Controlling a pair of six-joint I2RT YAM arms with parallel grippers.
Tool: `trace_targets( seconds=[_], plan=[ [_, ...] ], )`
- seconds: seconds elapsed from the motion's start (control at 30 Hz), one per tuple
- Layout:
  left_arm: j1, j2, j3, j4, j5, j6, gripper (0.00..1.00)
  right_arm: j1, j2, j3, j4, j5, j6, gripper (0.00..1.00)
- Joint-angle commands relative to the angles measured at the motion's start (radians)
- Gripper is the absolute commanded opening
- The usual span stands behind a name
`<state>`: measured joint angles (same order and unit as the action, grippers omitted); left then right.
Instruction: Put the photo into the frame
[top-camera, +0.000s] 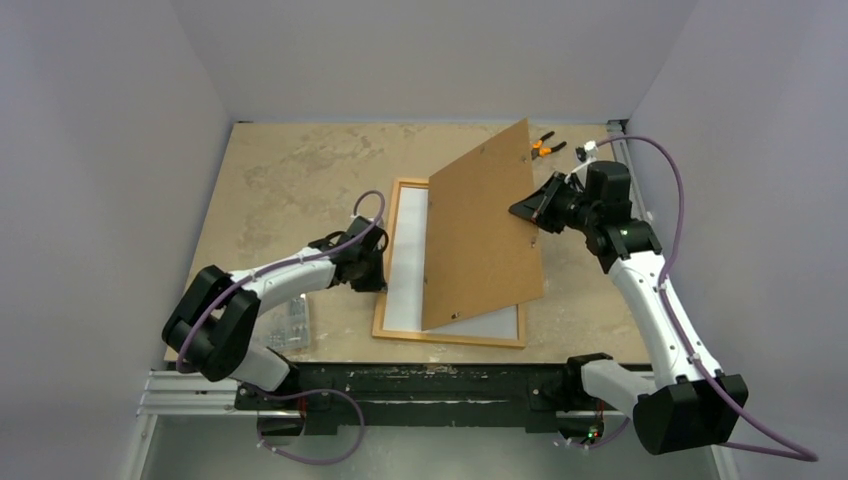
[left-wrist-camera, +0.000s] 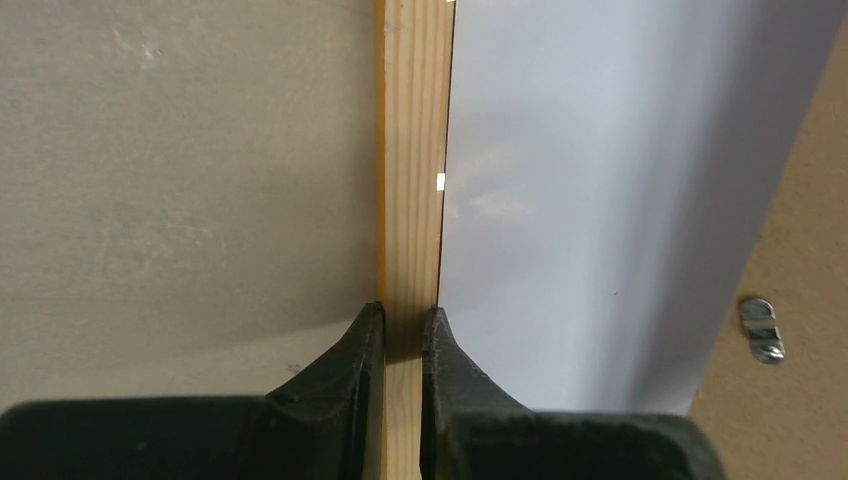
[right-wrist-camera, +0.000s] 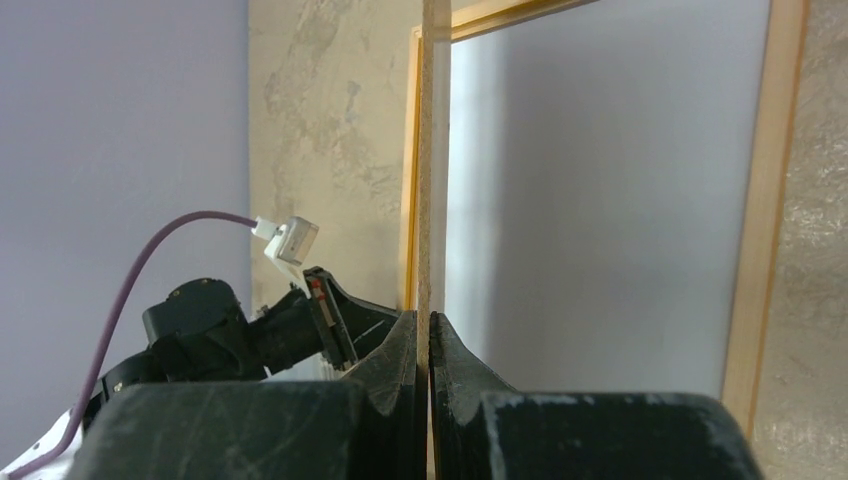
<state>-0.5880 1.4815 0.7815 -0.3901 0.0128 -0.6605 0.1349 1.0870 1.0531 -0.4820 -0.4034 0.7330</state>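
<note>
Left pincer (top-camera: 372, 268) pinches the rail of the thin, orange-bordered wooden frame (top-camera: 450, 340), which lies reverse up on the table (top-camera: 300, 180) between both arms. Right pincer (top-camera: 535, 212) clamps the edge of a plain brown backing board (top-camera: 480, 230), tilted above the frame. That edge-only grip may slip, dropping the board onto the pale sheet (top-camera: 408, 270) inside the frame, likely the photo face down.

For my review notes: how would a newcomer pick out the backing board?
On the table, an orange-bordered frame lies flat at centre. The backing board leans tilted over its right half, pinched by the right gripper: plain brown, no border.
</note>
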Motion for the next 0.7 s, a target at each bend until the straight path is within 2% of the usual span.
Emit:
trace_targets(
  seconds=[0.0, 0.17, 0.37, 0.4, 0.67],
  plan=[
    [-0.066, -0.027, -0.032, 0.011, 0.028, -0.103, 0.0, -0.004, -0.039, -0.018, 0.131, -0.03, 0.007, 0.0],
    [-0.106, -0.066, -0.037, 0.005, 0.034, -0.172, 0.0, -0.004, -0.044, -0.075, 0.187, -0.04, 0.019, 0.0],
    [-0.109, -0.147, -0.115, 0.104, 0.092, -0.268, 0.22, -0.003, -0.045, -0.194, 0.295, -0.069, 0.083, 0.0],
    [-0.108, -0.165, -0.13, 0.115, 0.09, -0.284, 0.29, -0.003, -0.048, -0.244, 0.312, -0.074, 0.09, 0.0],
    [-0.108, -0.15, -0.145, 0.166, 0.109, -0.293, 0.4, -0.003, -0.085, -0.298, 0.284, -0.112, 0.117, 0.0]
  ],
)
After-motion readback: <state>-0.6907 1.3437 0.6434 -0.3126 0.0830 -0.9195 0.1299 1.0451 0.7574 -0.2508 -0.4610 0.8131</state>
